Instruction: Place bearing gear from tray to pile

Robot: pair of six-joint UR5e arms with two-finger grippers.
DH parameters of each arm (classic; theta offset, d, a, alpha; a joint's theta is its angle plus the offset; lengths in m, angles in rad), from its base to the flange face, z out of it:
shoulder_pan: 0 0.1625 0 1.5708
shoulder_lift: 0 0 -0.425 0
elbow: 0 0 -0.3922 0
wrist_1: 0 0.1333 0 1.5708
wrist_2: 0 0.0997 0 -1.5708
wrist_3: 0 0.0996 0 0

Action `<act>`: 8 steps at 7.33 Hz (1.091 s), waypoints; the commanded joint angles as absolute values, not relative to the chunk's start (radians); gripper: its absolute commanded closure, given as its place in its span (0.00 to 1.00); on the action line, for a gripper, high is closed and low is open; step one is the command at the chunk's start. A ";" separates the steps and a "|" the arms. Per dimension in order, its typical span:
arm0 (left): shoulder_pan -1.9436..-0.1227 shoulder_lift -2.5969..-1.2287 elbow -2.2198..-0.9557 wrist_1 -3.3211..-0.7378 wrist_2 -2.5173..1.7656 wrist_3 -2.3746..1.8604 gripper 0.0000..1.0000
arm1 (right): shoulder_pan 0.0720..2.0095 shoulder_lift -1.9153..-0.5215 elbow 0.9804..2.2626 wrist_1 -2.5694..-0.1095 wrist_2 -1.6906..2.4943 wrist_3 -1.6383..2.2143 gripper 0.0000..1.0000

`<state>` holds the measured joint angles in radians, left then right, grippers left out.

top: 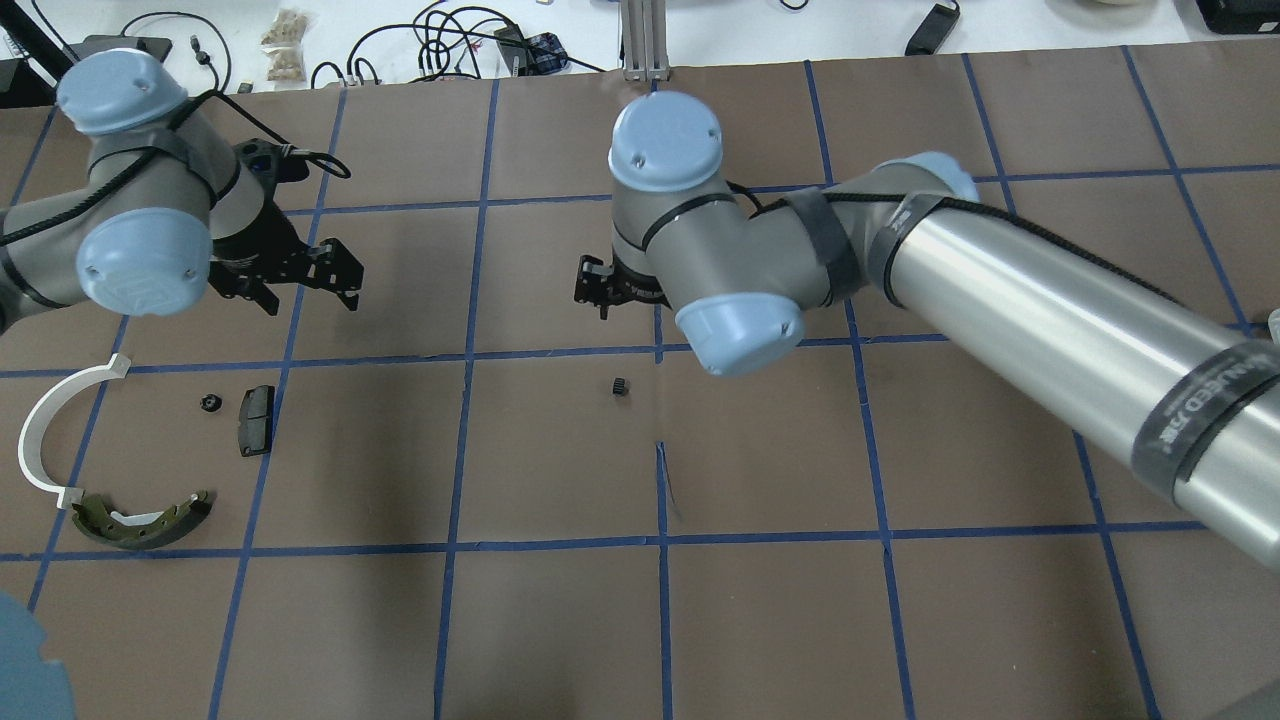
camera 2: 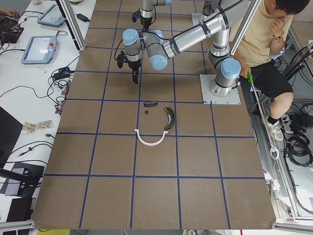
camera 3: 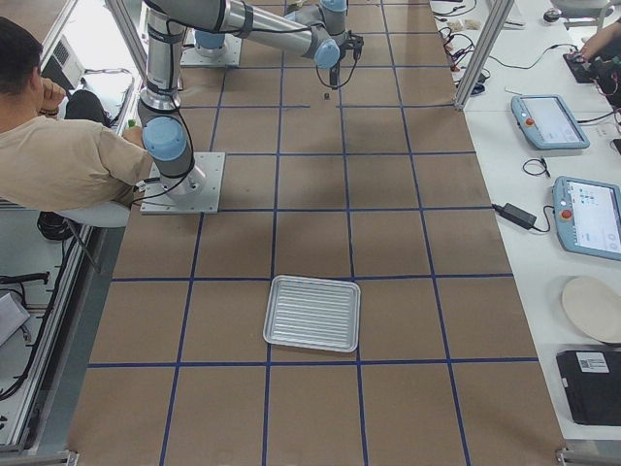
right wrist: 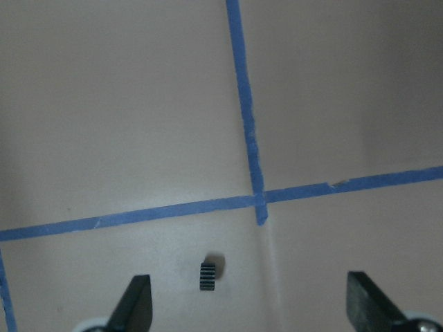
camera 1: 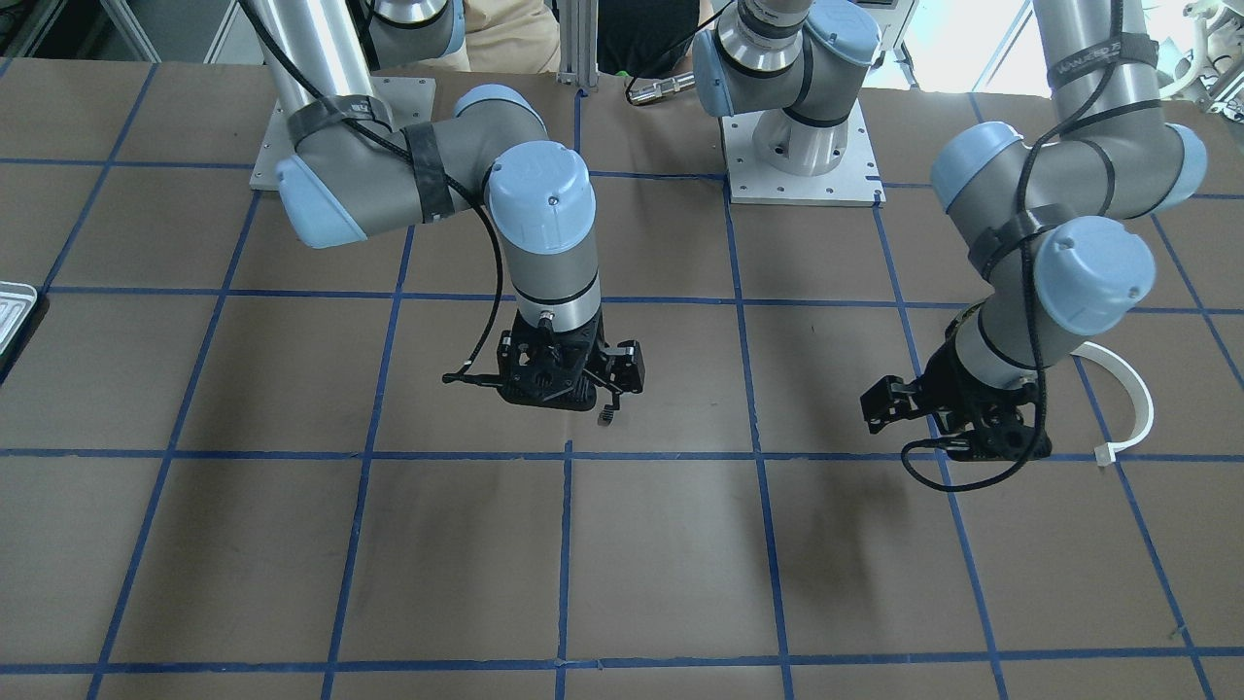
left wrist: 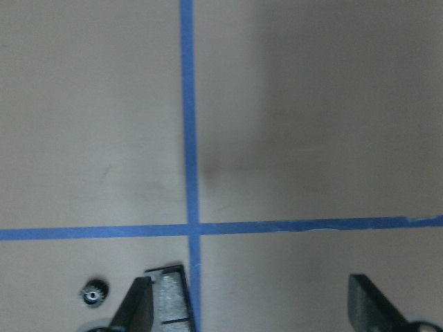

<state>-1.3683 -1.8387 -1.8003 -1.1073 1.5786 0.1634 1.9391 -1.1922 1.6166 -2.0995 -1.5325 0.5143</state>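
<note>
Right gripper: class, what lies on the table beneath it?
A small black gear lies on the brown paper below the open right gripper, near a blue tape cross. Overhead, the arm hides the patch under its wrist.

Small black gear (right wrist: 209, 275) seemingly on edge, silver tray (camera 3: 312, 313) well apart

Brown paper-covered table (top: 560, 620), blue masking-tape grid (top: 660, 540); tape crossing (left wrist: 192, 228) just ahead of left gripper (left wrist: 252, 315) jaws. White side bench (camera 3: 505, 146), grey tablets (camera 3: 549, 118). Even light.
</note>
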 commanded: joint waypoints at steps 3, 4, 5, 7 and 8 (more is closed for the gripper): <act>-1.681 -1.890 -1.781 -1.089 1.556 -0.280 0.01 | 1.693 -1.467 1.378 -1.475 -1.560 0.173 0.00; -1.751 -1.919 -1.784 -1.072 1.557 -0.273 0.01 | 1.645 -1.517 1.379 -1.435 -1.556 0.099 0.00; -1.823 -1.960 -1.787 -0.993 1.555 -0.275 0.00 | 1.641 -1.514 1.397 -1.433 -1.558 0.098 0.00; -1.899 -2.026 -1.807 -0.916 1.552 -0.275 0.00 | 1.632 -1.637 1.623 -1.518 -1.557 0.045 0.00; -1.916 -2.046 -1.818 -0.905 1.557 -0.261 0.01 | 1.628 -1.684 1.749 -1.749 -1.574 0.051 0.00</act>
<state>-1.8863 -2.0149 -1.8064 -0.9369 1.5553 -0.2711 1.6325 -1.6131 1.6013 -1.5503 -1.5621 0.0623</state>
